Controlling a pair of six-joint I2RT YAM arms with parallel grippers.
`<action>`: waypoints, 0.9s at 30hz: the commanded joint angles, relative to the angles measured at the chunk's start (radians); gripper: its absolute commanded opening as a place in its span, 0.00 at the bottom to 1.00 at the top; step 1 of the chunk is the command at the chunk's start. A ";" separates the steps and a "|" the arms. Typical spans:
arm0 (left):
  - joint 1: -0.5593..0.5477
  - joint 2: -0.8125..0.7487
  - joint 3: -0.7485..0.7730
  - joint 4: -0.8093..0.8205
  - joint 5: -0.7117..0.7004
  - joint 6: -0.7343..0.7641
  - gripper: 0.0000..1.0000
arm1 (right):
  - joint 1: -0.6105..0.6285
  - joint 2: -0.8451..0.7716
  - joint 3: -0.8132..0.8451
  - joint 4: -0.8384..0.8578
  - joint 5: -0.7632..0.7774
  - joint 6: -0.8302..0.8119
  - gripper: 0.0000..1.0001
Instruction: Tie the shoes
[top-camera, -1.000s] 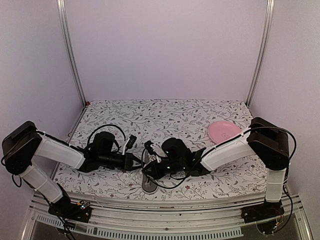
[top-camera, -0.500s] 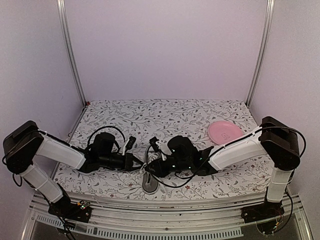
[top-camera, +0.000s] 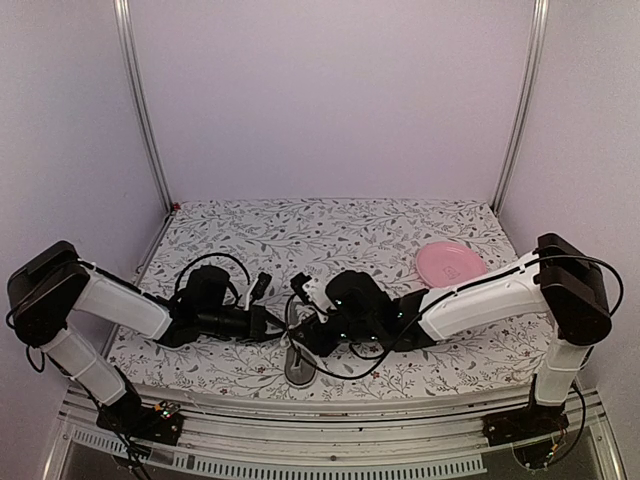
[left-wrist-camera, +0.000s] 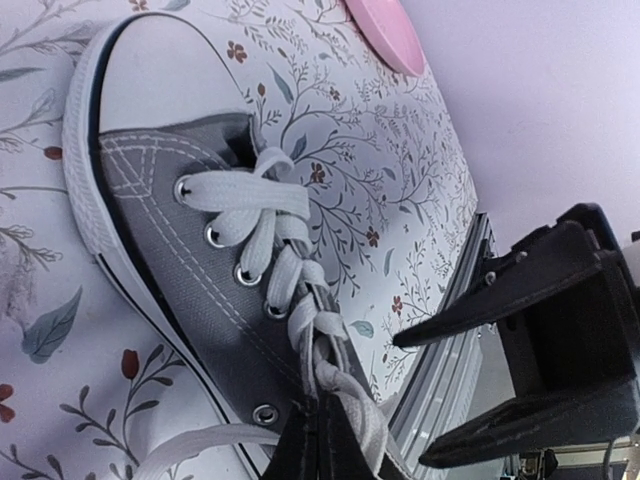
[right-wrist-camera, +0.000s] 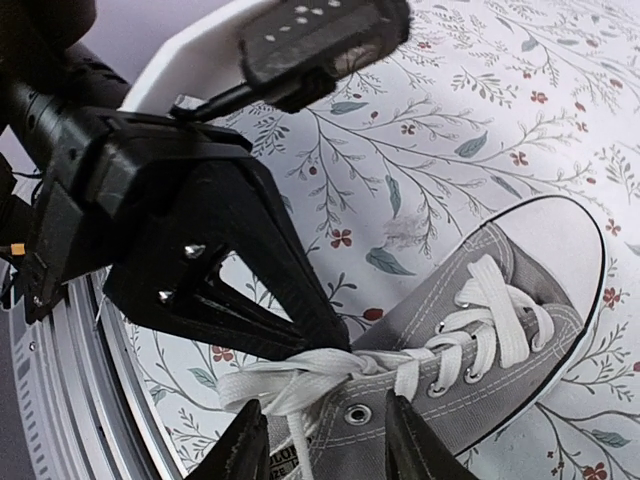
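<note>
- Near the front edge of the worktop (top-camera: 330, 235), between the two arms: one grey canvas sneaker (top-camera: 298, 370), resting on its sole. Its toe cap (left-wrist-camera: 165, 70) is turned away from the front rail (top-camera: 330, 450), so the top of the lacing faces both grippers.
- White laces (left-wrist-camera: 270, 250): threaded through most of the visible eyelets and drawn up the tongue, with the strands bunched at the top eyelets. No bow shows, so tying is judged not yet done.
- Left gripper (left-wrist-camera: 322, 452): clamped on the bunched lace just above the last eyelet. This pinch is judged to keep the strands taut and gathered so the other arm can work on them.
- Right gripper (right-wrist-camera: 330, 445): fingers spread apart, one on each side of the lace bundle and the shoe's collar, with nothing pinched. It meets the left gripper almost tip to tip, and is judged to be lined up to take a strand.
- Loose lace end (left-wrist-camera: 200, 445): trails onto the worktop beside the sneaker's side, free of both grippers.
- Pink plate (top-camera: 448, 263): at the far right, well apart from the sneaker, and not used in this work.
</note>
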 joint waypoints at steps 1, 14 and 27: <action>0.013 0.015 -0.012 0.033 0.012 -0.007 0.00 | 0.054 0.012 0.068 -0.069 0.110 -0.134 0.40; 0.013 0.015 -0.014 0.034 0.015 -0.012 0.00 | 0.118 0.104 0.186 -0.124 0.169 -0.267 0.35; 0.014 0.013 -0.015 0.036 0.018 -0.012 0.00 | 0.123 0.122 0.196 -0.120 0.188 -0.286 0.25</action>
